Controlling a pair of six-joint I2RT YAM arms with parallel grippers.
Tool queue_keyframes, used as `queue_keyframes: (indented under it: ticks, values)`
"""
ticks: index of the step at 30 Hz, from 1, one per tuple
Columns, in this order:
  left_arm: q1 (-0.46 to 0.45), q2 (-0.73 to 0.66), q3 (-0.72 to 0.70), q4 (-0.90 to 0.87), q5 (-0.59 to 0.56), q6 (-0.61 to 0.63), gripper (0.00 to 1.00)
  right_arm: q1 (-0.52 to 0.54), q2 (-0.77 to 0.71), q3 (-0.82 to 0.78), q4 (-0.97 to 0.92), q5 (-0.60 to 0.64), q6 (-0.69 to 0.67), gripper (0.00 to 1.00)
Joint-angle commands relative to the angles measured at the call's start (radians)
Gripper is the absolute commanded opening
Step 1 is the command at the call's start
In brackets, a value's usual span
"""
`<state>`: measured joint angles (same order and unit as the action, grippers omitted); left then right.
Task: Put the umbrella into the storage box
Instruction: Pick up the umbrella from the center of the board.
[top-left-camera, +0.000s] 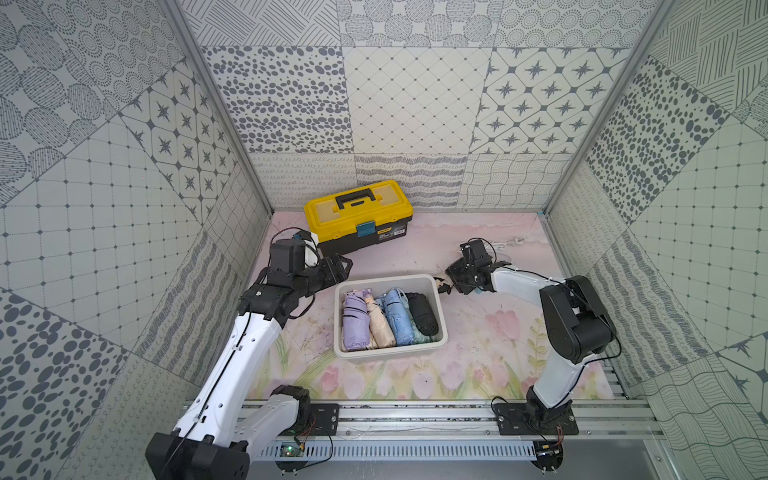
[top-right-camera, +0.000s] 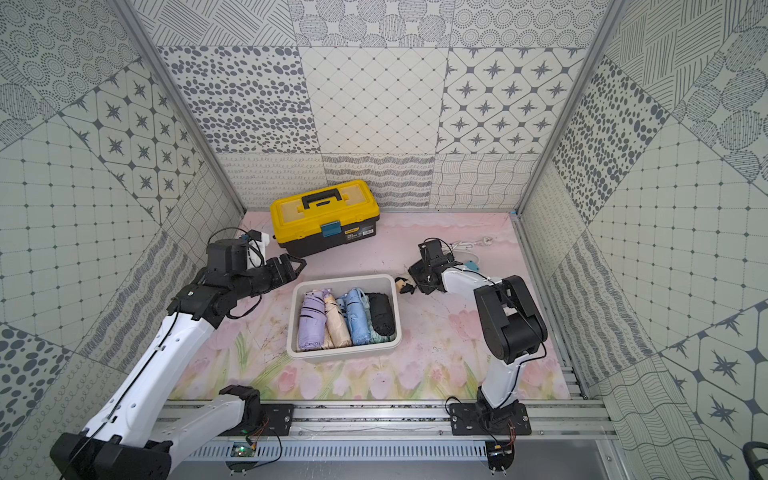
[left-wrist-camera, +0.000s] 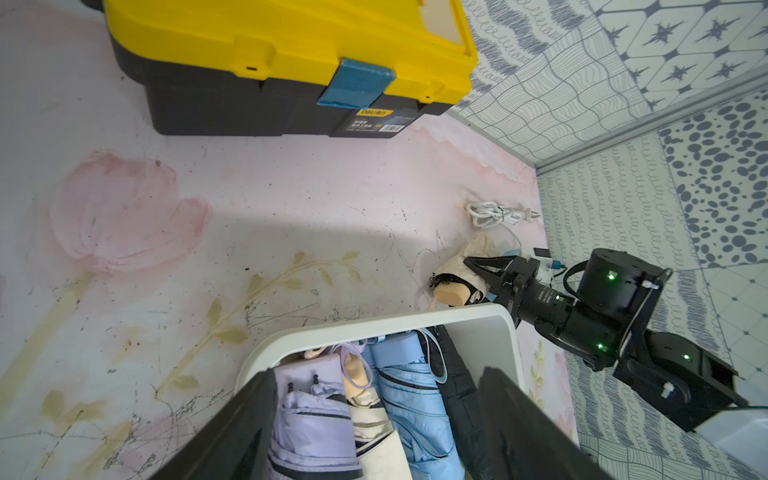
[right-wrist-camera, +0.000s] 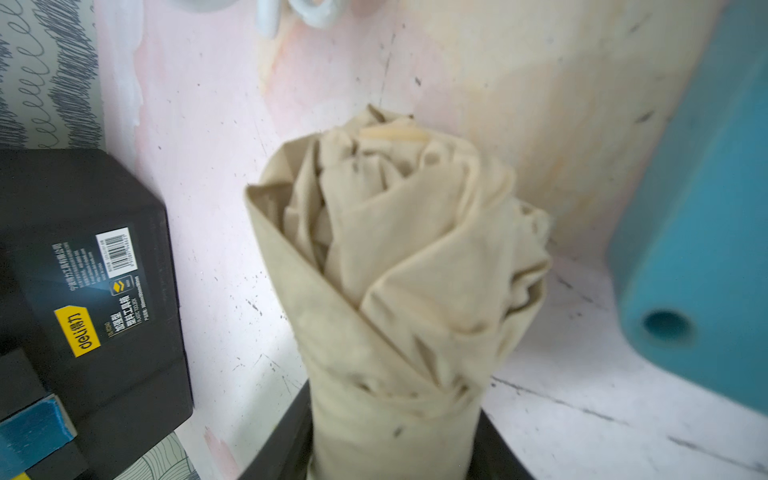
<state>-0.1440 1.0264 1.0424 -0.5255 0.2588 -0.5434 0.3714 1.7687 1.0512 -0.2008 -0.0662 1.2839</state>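
Right claw (left-wrist-camera: 471, 275), reaching low, clasps beige umbrella (right-wrist-camera: 395, 270).

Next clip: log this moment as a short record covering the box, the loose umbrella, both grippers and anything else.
storage box: lidless, mid-table, filled with folded umbrellas side by side
beige umbrella: outside the box, off its far right corner
right gripper: clamped on the beige umbrella
left gripper: open, empty, near the box's far left corner
toolbox: closed, at the back
cable: bundled, back right
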Motion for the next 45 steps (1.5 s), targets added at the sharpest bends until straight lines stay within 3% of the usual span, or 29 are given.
queue_keyframes:
  ticks: [1, 6, 11, 15, 18, 22, 25, 29, 37, 45]
  values:
    - [-0.076, -0.041, -0.036, 0.250, -0.019, 0.044, 0.80, -0.012, -0.146, -0.016, 0.014, 0.019, 0.018, 0.36]
    - [-0.171, -0.039, -0.074, 0.484, 0.005, 0.164, 0.78, -0.046, -0.378, -0.107, -0.042, 0.084, 0.058, 0.35]
    - [-0.309, -0.012, -0.088, 0.664, 0.031, 0.377, 0.77, -0.061, -0.612, -0.144, -0.155, 0.111, 0.065, 0.35]
    - [-0.438, 0.019, -0.110, 0.786, 0.068, 0.575, 0.66, -0.059, -0.763, -0.150, -0.245, 0.076, 0.107, 0.36]
    - [-0.533, 0.056, -0.128, 0.869, 0.109, 0.702, 0.71, -0.034, -0.849, -0.136, -0.313, 0.075, 0.146, 0.37]
    - [-0.686, 0.132, -0.092, 0.839, 0.067, 0.910, 0.89, 0.028, -0.928, -0.133, -0.357, 0.091, 0.205, 0.38]
    - [-0.766, 0.168, -0.086, 0.831, 0.073, 0.969, 0.95, 0.115, -0.959, -0.147, -0.359, 0.138, 0.264, 0.39]
    - [-0.882, 0.211, -0.091, 0.816, -0.038, 1.126, 0.99, 0.240, -0.965, -0.151, -0.343, 0.211, 0.326, 0.39]
    - [-0.927, 0.289, -0.051, 0.769, -0.183, 1.250, 0.99, 0.388, -0.924, -0.124, -0.331, 0.290, 0.377, 0.40]
    - [-0.931, 0.294, -0.077, 0.805, -0.404, 1.335, 0.99, 0.489, -0.899, -0.170, -0.244, 0.362, 0.474, 0.40]
